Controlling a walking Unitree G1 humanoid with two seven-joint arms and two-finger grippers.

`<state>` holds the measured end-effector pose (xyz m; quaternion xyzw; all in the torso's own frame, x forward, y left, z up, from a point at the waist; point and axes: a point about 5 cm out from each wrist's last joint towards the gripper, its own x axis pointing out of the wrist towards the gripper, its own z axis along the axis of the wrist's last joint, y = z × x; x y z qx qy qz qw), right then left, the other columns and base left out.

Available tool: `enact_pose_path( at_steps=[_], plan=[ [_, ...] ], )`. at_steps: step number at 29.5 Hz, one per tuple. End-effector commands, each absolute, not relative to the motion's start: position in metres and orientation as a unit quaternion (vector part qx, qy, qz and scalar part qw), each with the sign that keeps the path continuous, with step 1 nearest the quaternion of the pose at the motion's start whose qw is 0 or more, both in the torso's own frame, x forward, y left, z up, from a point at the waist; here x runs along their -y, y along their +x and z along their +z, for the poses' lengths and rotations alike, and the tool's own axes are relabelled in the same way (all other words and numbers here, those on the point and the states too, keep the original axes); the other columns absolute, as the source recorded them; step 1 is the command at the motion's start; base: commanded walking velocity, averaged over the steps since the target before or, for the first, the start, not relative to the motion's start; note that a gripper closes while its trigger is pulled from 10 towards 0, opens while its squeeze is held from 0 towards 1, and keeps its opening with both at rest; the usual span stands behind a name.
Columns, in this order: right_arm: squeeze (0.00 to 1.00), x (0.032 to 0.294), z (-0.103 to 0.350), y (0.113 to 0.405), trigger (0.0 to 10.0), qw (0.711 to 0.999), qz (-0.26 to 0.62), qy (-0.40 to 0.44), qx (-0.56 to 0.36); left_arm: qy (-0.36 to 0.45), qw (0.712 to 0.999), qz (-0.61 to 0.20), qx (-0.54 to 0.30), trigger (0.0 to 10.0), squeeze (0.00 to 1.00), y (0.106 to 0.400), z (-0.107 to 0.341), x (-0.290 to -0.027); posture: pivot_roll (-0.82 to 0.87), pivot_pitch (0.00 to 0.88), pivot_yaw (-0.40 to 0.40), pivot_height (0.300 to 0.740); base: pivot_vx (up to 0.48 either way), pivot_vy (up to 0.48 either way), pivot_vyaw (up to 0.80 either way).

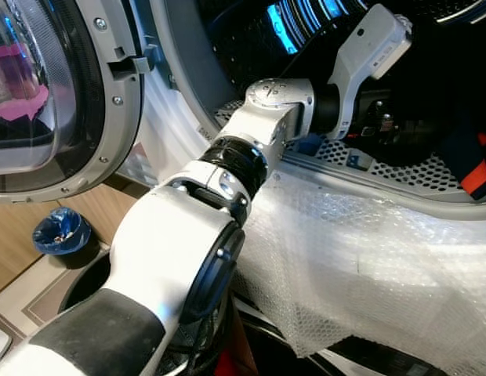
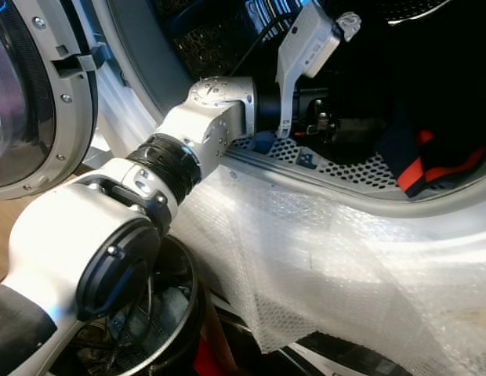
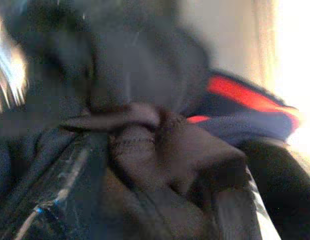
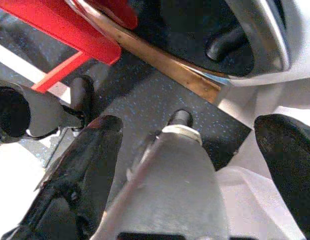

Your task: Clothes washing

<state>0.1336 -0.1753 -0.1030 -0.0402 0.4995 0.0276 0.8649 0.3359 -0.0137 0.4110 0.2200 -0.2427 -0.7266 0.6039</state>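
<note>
One arm, the left, is reached through the washer opening into the drum (image 1: 400,168). A dark cloth (image 3: 160,150) is seen clamped between the left gripper (image 3: 145,200) fingers, with a navy and red garment (image 2: 431,164) lying just beyond. The right gripper (image 4: 195,165) hangs low, fingers apart.

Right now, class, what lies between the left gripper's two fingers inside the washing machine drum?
A bunched fold of dark cloth is clamped between the left gripper's fingers, shown in the left wrist view; a navy and red garment lies beyond.
</note>
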Motion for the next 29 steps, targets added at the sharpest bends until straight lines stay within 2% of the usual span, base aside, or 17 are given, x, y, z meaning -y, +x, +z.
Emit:
enact_pose_path(
  at_steps=[1,4,8,12,18,25,29],
  plan=[
    [0.0,0.158,-0.119,0.088,10.0,0.815,0.048,-0.022,-0.577,0.266,0.545,-0.748,0.27,10.0,0.0,0.321,0.424,0.017,-0.02,0.057,0.097,0.74,0.0,0.0,0.0],
    [0.0,0.158,-0.119,0.09,10.0,0.815,0.053,-0.026,-0.576,0.273,0.537,-0.75,0.273,10.0,0.0,0.318,0.426,0.017,-0.02,0.049,0.097,0.74,0.0,0.0,0.0],
    [0.0,0.157,-0.118,0.093,10.0,0.819,0.05,-0.023,-0.571,0.29,0.545,-0.736,0.278,10.0,0.0,0.32,0.426,0.015,0.0,0.037,0.101,0.74,0.0,0.0,0.0],
    [0.0,0.156,-0.117,0.095,10.0,0.82,0.05,-0.024,-0.569,0.304,0.541,-0.734,0.277,10.0,0.0,0.32,0.425,0.012,0.0,0.03,0.106,0.74,0.0,0.0,0.0],
    [0.0,0.154,-0.117,0.096,10.0,0.819,0.053,-0.021,-0.571,0.316,0.495,-0.751,0.302,10.0,0.0,0.305,0.441,0.011,0.02,0.015,0.104,0.74,0.0,0.0,0.0],
    [0.0,0.153,-0.116,0.1,10.0,0.824,0.05,-0.016,-0.564,0.313,0.482,-0.749,0.329,10.0,0.0,0.294,0.456,0.012,0.04,0.0,0.104,0.74,0.0,0.0,0.0],
    [0.0,0.153,-0.115,0.104,10.0,0.828,0.048,-0.015,-0.559,0.263,0.5,-0.761,0.319,10.0,0.0,0.296,0.455,0.014,0.05,0.0,0.095,0.74,0.0,0.0,0.0]
  ],
)
